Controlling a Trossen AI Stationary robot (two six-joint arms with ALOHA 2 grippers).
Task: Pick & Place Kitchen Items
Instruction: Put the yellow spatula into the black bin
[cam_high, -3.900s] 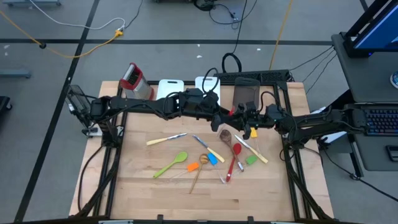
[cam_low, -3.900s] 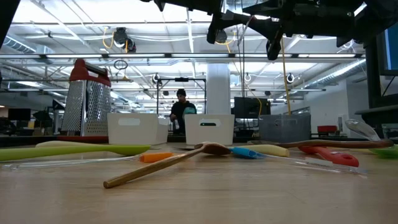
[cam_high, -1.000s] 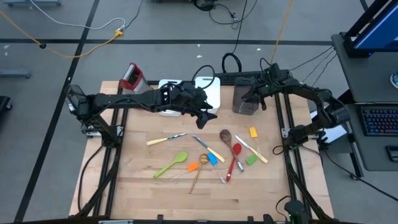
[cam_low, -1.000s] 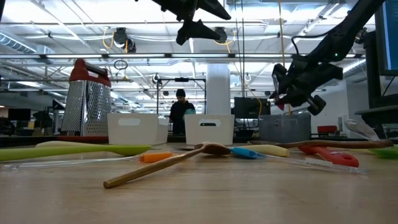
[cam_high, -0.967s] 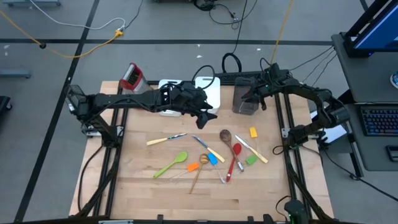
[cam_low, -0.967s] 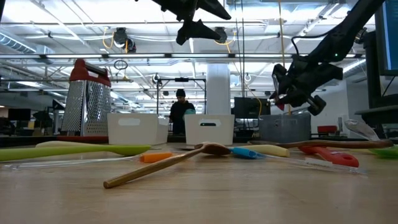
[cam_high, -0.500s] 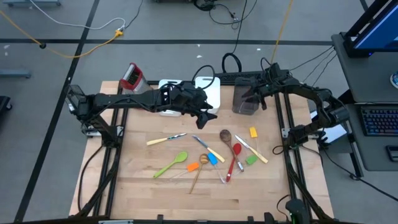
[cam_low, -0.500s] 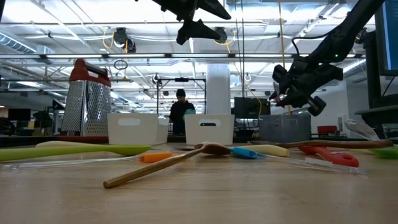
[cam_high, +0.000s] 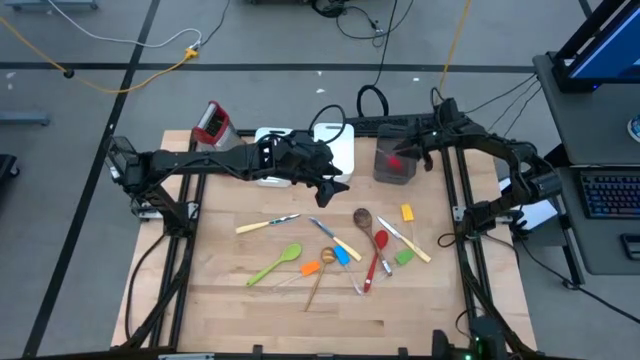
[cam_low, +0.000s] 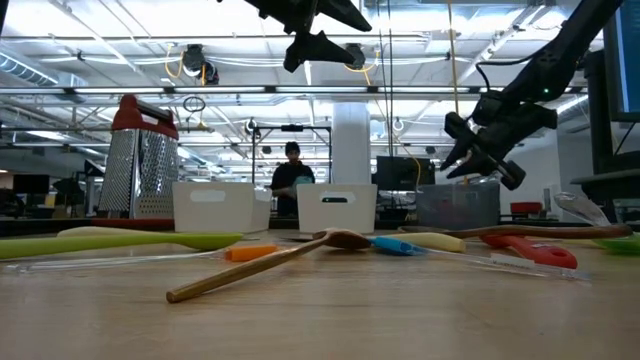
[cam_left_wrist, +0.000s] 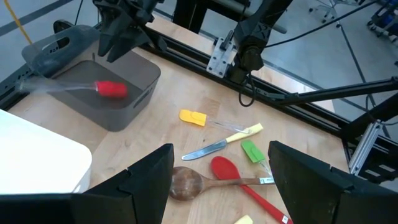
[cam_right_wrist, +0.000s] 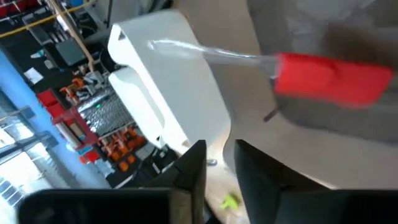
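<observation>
Lying in the grey bin, a red spatula under an empty right gripper

From above, the table (cam_high: 240, 300) reads across from one metal grater (cam_high: 212, 125) at the far left corner to two white bins (cam_high: 338, 152) and one grey bin (cam_high: 385, 150). The left gripper (cam_high: 338, 188) hangs in front of the white bins, its fingers wide apart and holding nothing. The right gripper (cam_low: 452, 142) hovers above the grey bin with a narrow gap between its fingers, also holding nothing.

The low view cannot see into the grey bin. The two wrist views can: one red spatula (cam_left_wrist: 112, 89) with a clear handle lies inside it. Only the low view shows a person (cam_low: 290, 180) standing in the room behind the bins.

The remaining items are scattered mid-table. Left to right, they are:
- a cream-handled knife (cam_high: 267, 224)
- a green spatula (cam_high: 275, 264)
- an orange spatula (cam_high: 310, 268)
- a long wooden spoon (cam_high: 320, 275)
- a second cream-handled knife
- a blue spatula (cam_high: 340, 252)
- a second wooden spoon (cam_high: 363, 217)
- one red spoon (cam_high: 377, 255)
- a third cream-handled knife (cam_high: 405, 240)
- a small green piece (cam_high: 403, 257)
- a yellow piece (cam_high: 407, 212)
</observation>
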